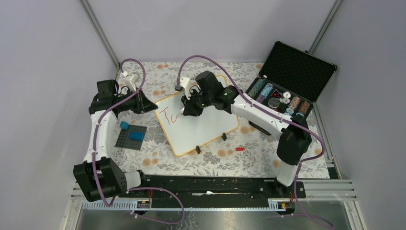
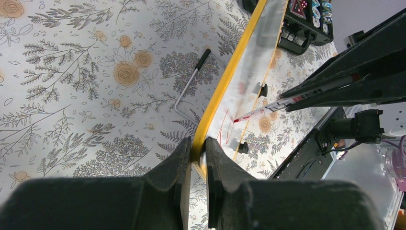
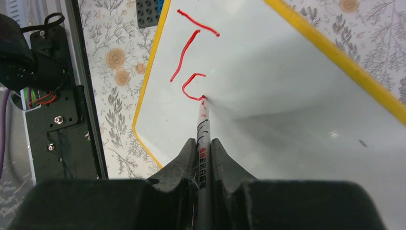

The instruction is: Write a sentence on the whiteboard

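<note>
The whiteboard [image 1: 206,127], white with a yellow rim, is held tilted up off the flowered table. Of the sentence, a red "T" and a curved stroke beside it [image 3: 191,52] show near the board's left end [image 1: 166,116]. My right gripper [image 3: 203,143] is shut on a grey marker [image 3: 203,124], whose red tip touches the board at the end of the curved stroke. My left gripper [image 2: 200,146] is shut on the whiteboard's yellow rim [image 2: 225,81] at its left corner [image 1: 148,105]. In the left wrist view the marker [image 2: 287,101] slants down onto the board.
An open black case [image 1: 297,67] with chips stands at the back right. A grey baseplate [image 1: 125,140] with blue bricks lies left of the board. A small red cap [image 1: 239,149] lies by the board's near edge. A thin wire rod [image 2: 191,79] lies behind the board.
</note>
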`<state>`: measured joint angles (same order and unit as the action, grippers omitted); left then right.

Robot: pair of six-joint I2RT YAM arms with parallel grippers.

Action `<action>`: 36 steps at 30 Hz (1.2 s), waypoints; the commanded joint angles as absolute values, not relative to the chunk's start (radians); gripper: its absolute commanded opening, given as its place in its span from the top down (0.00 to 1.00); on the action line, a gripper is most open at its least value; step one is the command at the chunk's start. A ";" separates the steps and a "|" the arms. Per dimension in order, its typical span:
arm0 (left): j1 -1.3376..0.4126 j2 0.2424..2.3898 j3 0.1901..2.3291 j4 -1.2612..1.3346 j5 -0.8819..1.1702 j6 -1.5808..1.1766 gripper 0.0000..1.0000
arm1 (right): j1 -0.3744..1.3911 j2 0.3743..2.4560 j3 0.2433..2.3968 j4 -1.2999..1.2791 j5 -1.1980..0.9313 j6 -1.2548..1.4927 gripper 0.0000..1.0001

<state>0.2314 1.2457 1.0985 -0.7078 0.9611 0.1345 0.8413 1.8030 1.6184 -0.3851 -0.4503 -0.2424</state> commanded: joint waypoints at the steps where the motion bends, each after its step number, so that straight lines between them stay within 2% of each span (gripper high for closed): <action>1: 0.233 1.223 1.097 -0.680 0.984 0.144 0.89 | 0.824 1.812 1.695 -0.371 -0.406 -0.240 1.00; 25: 0.233 1.226 1.097 -0.680 0.980 0.146 0.90 | 0.868 1.842 1.716 -0.372 -0.431 -0.224 1.00; 36: 0.233 1.221 1.093 -0.679 0.979 0.146 0.90 | 0.823 1.738 1.681 -0.415 -0.521 -0.205 1.00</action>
<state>0.2310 1.2453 1.0969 -0.7082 0.9627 0.1341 0.8558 1.8282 1.6817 -0.3946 -0.4633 -0.2199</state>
